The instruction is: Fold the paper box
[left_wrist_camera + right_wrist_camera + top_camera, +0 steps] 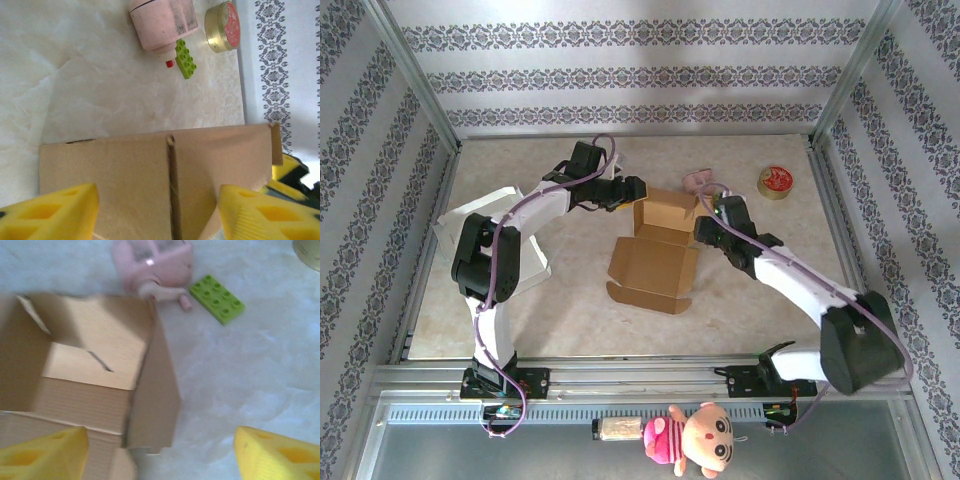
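Folding up the side walls looks like the step in hand. A brown paper box (655,255) sits in the middle of a pale marbled table (560,310), between two robot arms. Its far half stands as a shallow open tray with raised walls. Its near half, the lid panel with small end tabs, lies flat on the table toward the arms. The cardboard is plain and creased, with a dark slit in one inner panel.

The left gripper (628,190) is at the box's far left corner. Its yellow fingers (60,210) are spread wide, with a cardboard wall showing between them, and they grip nothing. The right gripper (705,228) is at the box's right side, also spread wide and holding nothing. A loose side flap leans outward just ahead of it.

To do this step well, I judge the right gripper should press that leaning flap inward until it is upright. The left one should steady the opposite wall so the light box does not slide or twist. Closing slowly would avoid crushing the card.

Beyond the box lie a pink toy (162,22), a green brick (185,59) and a round gold tin (223,26) with a red lid.
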